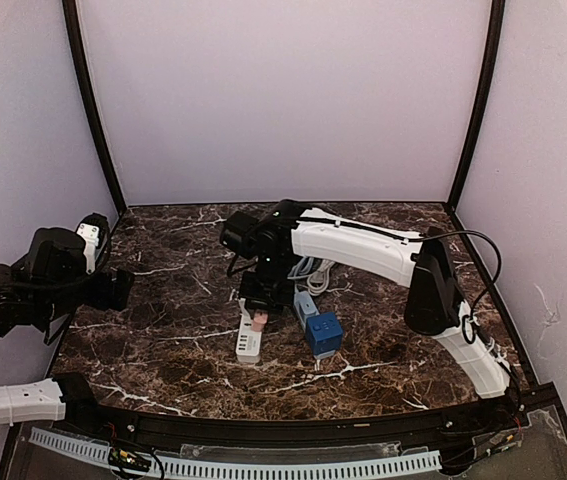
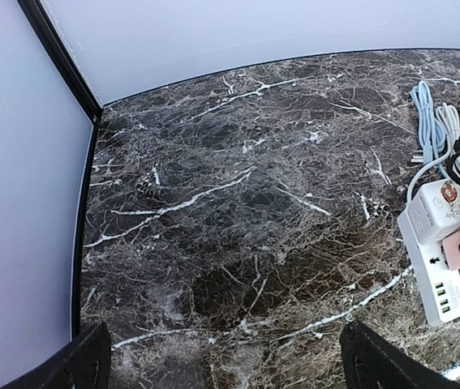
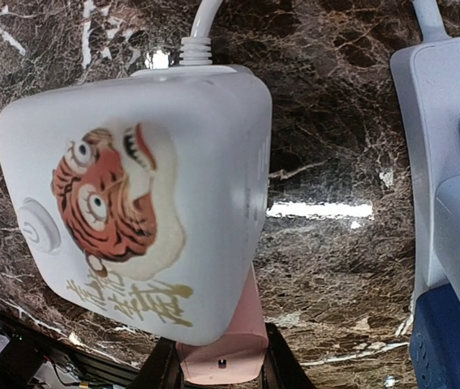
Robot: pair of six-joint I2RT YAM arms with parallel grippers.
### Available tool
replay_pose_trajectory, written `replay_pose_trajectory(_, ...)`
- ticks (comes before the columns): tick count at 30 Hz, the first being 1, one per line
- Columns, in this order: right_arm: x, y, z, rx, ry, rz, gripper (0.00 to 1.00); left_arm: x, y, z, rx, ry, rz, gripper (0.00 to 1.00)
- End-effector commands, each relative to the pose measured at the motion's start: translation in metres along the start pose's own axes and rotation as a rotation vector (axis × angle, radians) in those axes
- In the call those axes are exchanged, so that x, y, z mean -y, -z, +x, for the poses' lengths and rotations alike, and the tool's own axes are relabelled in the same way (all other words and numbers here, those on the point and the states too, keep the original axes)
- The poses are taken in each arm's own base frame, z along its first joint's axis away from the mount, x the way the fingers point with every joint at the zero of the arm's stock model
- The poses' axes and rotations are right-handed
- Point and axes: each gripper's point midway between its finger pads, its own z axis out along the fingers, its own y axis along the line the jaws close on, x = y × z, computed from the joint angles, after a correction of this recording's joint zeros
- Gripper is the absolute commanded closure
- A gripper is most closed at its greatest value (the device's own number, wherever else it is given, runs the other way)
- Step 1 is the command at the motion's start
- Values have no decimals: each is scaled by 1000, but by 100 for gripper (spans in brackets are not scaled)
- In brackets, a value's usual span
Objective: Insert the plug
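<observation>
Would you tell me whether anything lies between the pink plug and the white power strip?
Nothing visible does. The pink plug, held by the right gripper, is right over the power strip; the blue cube sits beside it.

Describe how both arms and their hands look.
Both arms are built alike: the right arm and left arm have smooth white shells between bulky black joints. A thin black cable loops off the right arm's elbow. The left hand and right hand are black, with plain black fingers.
</observation>
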Motion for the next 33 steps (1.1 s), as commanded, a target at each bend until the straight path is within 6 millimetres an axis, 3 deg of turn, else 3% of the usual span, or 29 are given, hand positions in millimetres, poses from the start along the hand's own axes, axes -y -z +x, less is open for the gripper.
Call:
replay_pose_trajectory(1, 31, -21, 0, -18, -6, 144, 100, 2, -3, 3, -9, -13, 6, 1)
replay_pose_trajectory(11, 30, -50, 0, -51, -26, 165, 100, 3, -3, 4, -11, -19, 14, 1)
replay_pose_trajectory(23, 28, -69, -3, -48, -69, 172, 100, 3, -5, 4, -20, -21, 6, 1)
replay_pose_trajectory(29, 14, -68, -9, -32, -76, 111, 73, 3, -4, 4, -18, -20, 4, 1)
replay_pose_trajectory(33, 8, -55, -12, -8, -66, 78, 65, 3, -4, 4, -17, -21, 2, 1)
